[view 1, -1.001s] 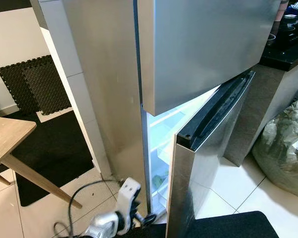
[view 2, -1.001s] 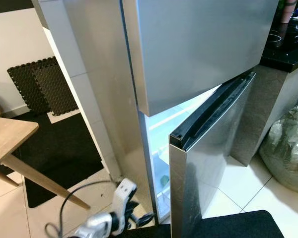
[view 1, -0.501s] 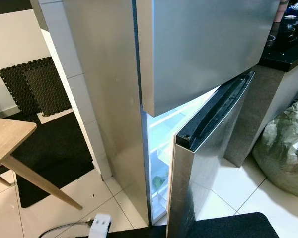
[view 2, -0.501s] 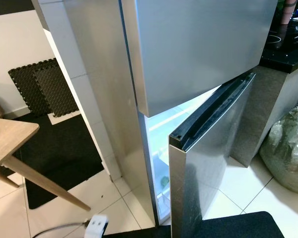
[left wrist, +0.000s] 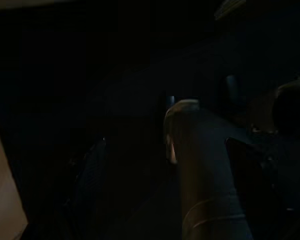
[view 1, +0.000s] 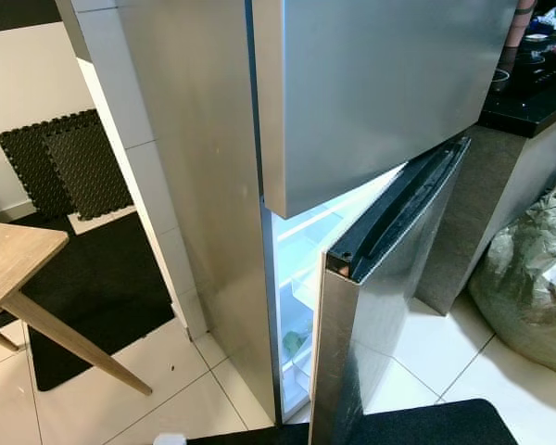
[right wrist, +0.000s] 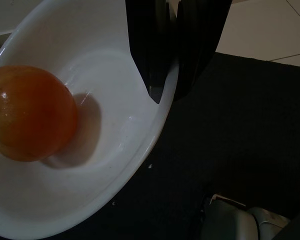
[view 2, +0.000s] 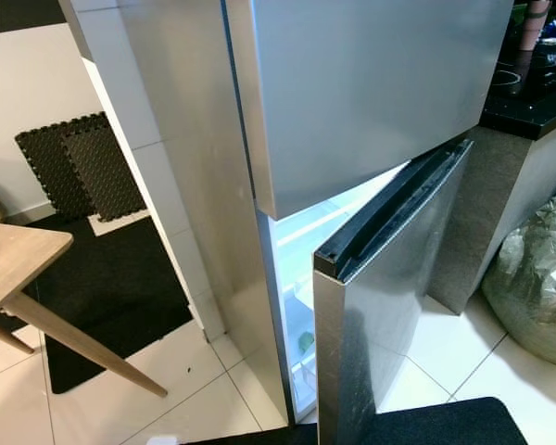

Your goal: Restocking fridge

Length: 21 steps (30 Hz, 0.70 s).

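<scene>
Fridge [view 1: 352, 102] stocking turns on one relation for us: the orange [right wrist: 27, 112] sits in the white bowl [right wrist: 105, 165] that our right gripper [right wrist: 171, 75] carries, and the lit gap of the lower compartment [view 1: 301, 269] lies ahead of us, toward the free-edge side of the half-open lower door [view 1: 371, 315]. Nearest to us, in the right wrist view, the two black fingers are clamped together on the bowl's rim, one inside the wall and one outside. The orange rests against the bowl's far wall, well apart from the fingers, across the bowl from the pinch. Below the bowl we see a dark mat [right wrist: 240, 125] and a strip of pale floor tile [right wrist: 270, 30]. Our left gripper hangs idle in the shade; its wrist view is too dark, and we cannot tell whether its fingers are apart or together. Farther out, the head views show the fridge standing upright with its upper door shut and the lower door swung partway toward us, its black top edge [view 1: 398, 209] angled across the opening. Something green [view 1: 294, 341] lies low on a lit shelf inside. We judge the gap narrow for a bowl held by its rim, so the door probably needs swinging wider. A wooden table [view 1: 18, 264] stands to our left, a large bag [view 1: 528, 278] to our right.
</scene>
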Available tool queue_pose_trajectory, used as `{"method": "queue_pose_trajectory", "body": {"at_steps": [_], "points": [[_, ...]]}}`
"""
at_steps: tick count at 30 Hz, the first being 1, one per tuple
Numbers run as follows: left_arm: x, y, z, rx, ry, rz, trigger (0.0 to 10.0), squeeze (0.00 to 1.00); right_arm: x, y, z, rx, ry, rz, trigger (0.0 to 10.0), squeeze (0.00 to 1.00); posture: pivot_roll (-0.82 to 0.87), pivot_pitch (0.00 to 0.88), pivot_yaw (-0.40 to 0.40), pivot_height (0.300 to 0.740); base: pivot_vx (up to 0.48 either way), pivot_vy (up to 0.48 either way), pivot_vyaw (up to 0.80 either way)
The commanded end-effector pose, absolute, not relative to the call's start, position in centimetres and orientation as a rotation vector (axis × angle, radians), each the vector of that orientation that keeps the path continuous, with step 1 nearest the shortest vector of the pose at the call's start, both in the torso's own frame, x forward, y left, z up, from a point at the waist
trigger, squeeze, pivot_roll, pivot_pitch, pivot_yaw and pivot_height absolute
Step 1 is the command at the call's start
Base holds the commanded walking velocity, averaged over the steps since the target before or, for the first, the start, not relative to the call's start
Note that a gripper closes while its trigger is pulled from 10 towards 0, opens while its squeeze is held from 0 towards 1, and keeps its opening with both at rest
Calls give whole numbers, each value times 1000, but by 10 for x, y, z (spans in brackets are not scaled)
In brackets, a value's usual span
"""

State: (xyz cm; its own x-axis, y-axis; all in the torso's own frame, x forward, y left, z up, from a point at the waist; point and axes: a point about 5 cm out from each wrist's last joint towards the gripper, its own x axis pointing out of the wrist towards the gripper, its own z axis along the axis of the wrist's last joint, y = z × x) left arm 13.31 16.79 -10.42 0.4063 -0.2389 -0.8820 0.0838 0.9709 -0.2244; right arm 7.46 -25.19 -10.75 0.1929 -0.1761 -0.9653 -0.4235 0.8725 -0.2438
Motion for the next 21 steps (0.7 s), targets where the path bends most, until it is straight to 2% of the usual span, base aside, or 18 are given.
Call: {"method": "queue_pose_trajectory", "body": {"at_steps": [1, 6, 21], "points": [[134, 166, -104, -125, 1143, -238, 10000, 0, 78, -252, -107, -528, 1378, 190, 10000, 0, -144, 0, 47, 740, 0, -472, 0], [134, 168, -104, -107, 1150, -222, 10000, 0, 77, -253, -107, -527, 1383, 186, 10000, 0, -148, 0, 52, 740, 0, -457, 0], [129, 172, -106, -85, 1172, -178, 10000, 0, 71, -255, -107, -528, 1396, 186, 10000, 0, -143, 0, 49, 740, 0, 0, 0]]}}
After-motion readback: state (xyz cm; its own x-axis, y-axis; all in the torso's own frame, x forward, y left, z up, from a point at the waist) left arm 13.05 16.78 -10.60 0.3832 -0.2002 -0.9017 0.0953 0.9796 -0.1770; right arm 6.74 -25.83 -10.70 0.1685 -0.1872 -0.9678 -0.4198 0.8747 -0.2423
